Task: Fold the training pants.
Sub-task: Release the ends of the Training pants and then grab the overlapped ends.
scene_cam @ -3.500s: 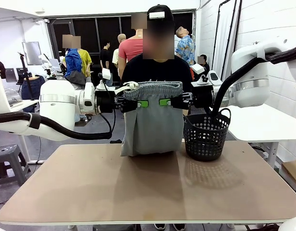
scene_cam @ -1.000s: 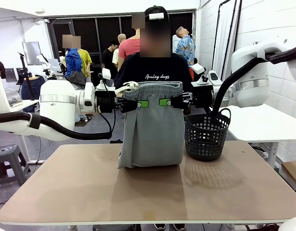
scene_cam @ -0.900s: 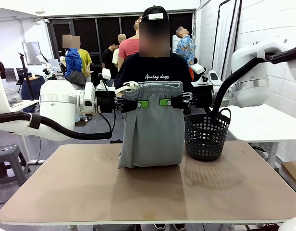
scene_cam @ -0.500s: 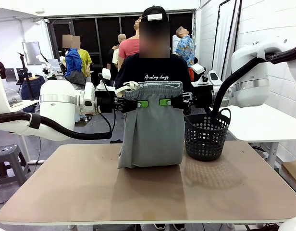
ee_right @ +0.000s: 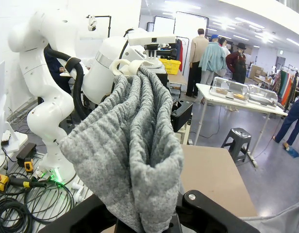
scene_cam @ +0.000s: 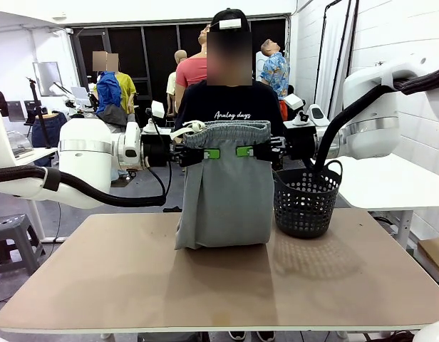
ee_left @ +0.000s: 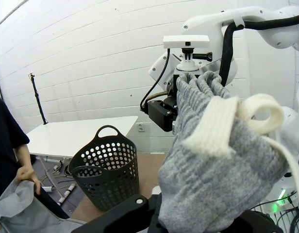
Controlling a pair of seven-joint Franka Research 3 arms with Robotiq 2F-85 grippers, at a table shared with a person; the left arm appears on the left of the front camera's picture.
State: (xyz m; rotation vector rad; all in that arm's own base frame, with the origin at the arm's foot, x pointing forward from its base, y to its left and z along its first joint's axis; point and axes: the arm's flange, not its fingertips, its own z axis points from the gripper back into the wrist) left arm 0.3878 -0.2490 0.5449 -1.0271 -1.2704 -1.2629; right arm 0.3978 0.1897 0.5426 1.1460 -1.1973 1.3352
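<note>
Tabletop [scene_cam: 134, 285], one: tan, bare in front.
Training pants [scene_cam: 223, 192], one pair: hung by the waistband over the tabletop's middle, with the lower fabric resting on the surface. Probably held this way to spread the waist flat for folding.
Pincers, two: left pincer [scene_cam: 211, 153] and right pincer [scene_cam: 245, 151], each clamped on the waistband near its middle.
Black mesh basket [scene_cam: 305, 203], one: upright, just beside the pants.
Person [scene_cam: 230, 100], one: behind the pants.

Front faces across table [scene_cam: 98, 271] — wrists share training pants [ee_left: 212, 165], close.

Bright overhead light, sharp, wide-angle distortion
</note>
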